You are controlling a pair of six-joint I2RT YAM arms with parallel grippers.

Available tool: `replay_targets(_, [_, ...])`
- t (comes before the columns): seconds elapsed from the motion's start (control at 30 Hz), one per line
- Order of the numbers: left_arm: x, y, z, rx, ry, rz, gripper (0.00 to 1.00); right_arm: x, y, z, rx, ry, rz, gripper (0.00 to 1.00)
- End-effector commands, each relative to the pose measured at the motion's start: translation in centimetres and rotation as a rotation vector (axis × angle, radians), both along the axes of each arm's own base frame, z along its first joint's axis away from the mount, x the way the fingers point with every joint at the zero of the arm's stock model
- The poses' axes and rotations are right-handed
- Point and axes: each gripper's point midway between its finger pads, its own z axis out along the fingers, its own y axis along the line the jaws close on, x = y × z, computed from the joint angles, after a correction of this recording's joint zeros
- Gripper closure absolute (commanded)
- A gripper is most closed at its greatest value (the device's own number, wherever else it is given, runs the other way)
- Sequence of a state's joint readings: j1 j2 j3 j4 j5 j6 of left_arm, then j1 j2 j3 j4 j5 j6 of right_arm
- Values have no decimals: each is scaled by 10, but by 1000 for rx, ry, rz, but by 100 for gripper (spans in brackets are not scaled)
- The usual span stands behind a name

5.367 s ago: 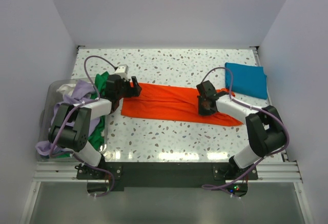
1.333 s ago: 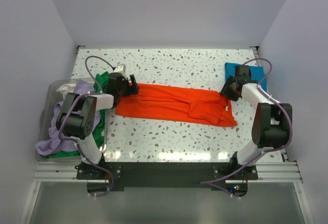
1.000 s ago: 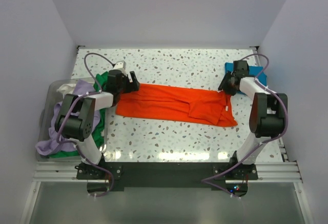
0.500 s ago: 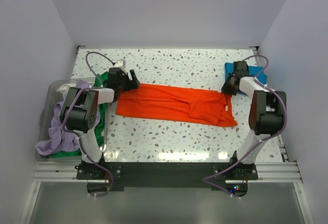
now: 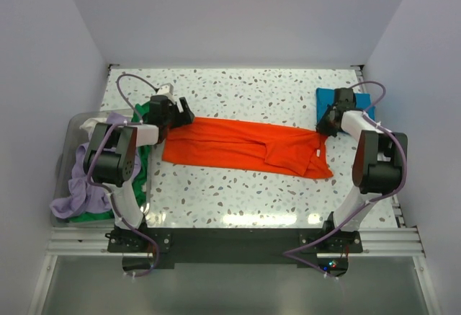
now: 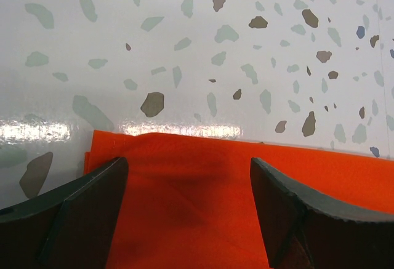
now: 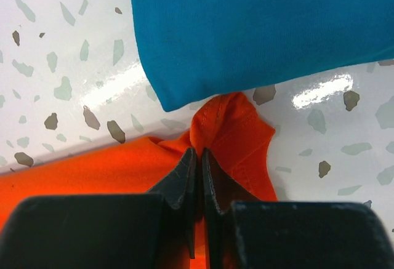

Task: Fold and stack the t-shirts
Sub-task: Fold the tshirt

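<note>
The bright orange t-shirt (image 5: 245,145) lies folded into a long strip across the table. My left gripper (image 5: 180,112) is open over its far left corner, and the orange cloth (image 6: 184,207) lies between the fingers (image 6: 80,213). My right gripper (image 5: 325,126) is shut on the orange shirt's far right corner (image 7: 231,124), pinching a bunched fold right beside the folded teal-blue t-shirt (image 5: 347,111), which also shows in the right wrist view (image 7: 258,29). Green, lavender and whitish t-shirts (image 5: 108,156) lie heaped at the left.
A clear bin (image 5: 72,124) at the left table edge holds the heap of shirts. White walls close in the speckled table (image 5: 245,88) on three sides. The arm bases stand on a rail at the near edge.
The right gripper has moved from the middle of the orange shirt to its far right corner by the teal shirt and stayed there. The left gripper shifted slightly back and left at the shirt's left corner.
</note>
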State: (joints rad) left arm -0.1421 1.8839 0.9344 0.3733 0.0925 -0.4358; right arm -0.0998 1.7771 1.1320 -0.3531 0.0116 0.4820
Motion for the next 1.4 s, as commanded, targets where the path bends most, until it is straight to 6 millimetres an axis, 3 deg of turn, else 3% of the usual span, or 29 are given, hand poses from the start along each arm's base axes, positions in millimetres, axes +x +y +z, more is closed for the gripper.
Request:
replay_targets(0.0, [-4,6,8,6,-14,22,14,-2,-12,21,-25,-45,-40,91])
replay_targets(0.03, [-3,3,14,5,-26,15,14,-3,-12,23,-30,-47,-40,85])
replay_targets(0.07, [-3,0,17,14,-36,2,14,-4,-13,32,-36,-66,-39,69])
replay_targets(0.13, [-4,-11,26,18,-57,-27,14,-9,-11,39,-36,-77,-22,57])
replay_targets(0.17, [-5,-18,29,22,-64,-45,14,-11,-11,54,-48,-112,-12,50])
replay_targets(0.3, [-6,-22,46,20,-96,-41,14,-26,-14,81,-88,-153,3,42])
replay_targets(0.37, [-8,-21,53,21,-110,-29,14,-28,-5,97,-67,-209,44,40])
replay_targets(0.4, [-9,-21,62,19,-133,-27,14,-31,-2,96,-61,-215,52,39])
replay_targets(0.5, [-16,-29,71,7,-164,-45,14,-30,30,100,30,-272,159,39])
replay_targets(0.6, [-25,-44,68,-33,-173,-99,12,-28,59,96,53,-264,240,39])
replay_targets(0.63, [-33,-48,59,-56,-157,-115,11,-29,82,88,63,-238,302,38])
replay_targets(0.7, [-38,-59,57,-108,-186,-162,8,-25,102,83,66,-227,351,38])
replay_targets(0.73, [-45,-60,47,-130,-166,-167,8,-25,114,71,72,-194,378,38])
replay_targets(0.8, [-49,-66,41,-155,-159,-191,8,-20,124,61,83,-170,396,38])
replay_targets(1.07, [-54,-52,3,-94,-58,-131,8,-9,132,-9,69,-14,391,38])
replay_targets(1.37, [-81,-28,-4,-27,-26,-53,8,23,137,-39,59,59,394,38])
